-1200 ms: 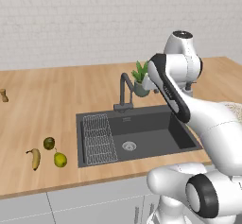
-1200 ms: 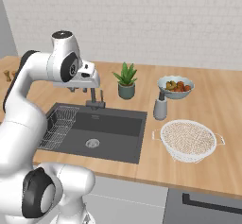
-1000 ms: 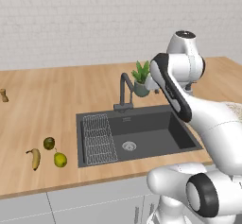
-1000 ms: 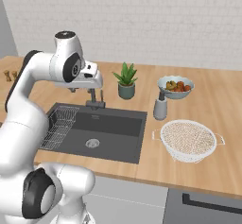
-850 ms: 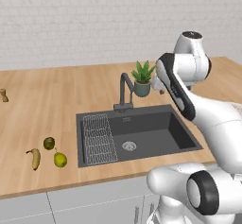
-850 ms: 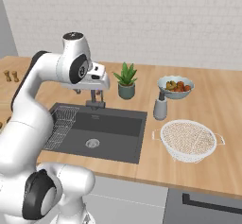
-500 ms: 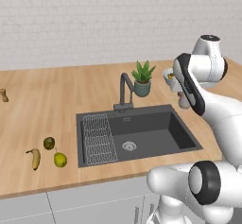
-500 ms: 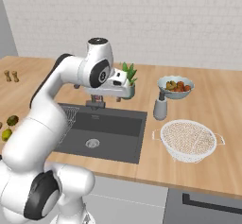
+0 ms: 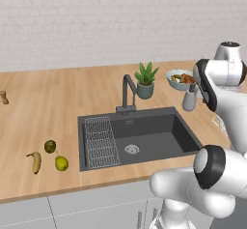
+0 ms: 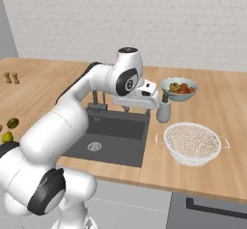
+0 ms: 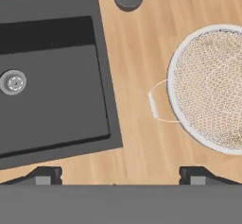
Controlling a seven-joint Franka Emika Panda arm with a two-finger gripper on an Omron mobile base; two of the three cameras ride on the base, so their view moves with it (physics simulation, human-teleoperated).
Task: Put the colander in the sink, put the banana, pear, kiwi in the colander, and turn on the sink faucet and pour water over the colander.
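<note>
Hand view: my gripper hangs with jaws spread wide and empty above bare counter between the sink and the colander. The colander sits on the counter just right of the sink; its thin wire handle points toward me, offering the nearest hold.

A: What's cut off or covered?
B: In the hand view the colander runs off the right edge, and the sink off the left.
A: And from the base?
B: In the right base view the arm hides the sink's left part and most of the sink faucet.
</note>
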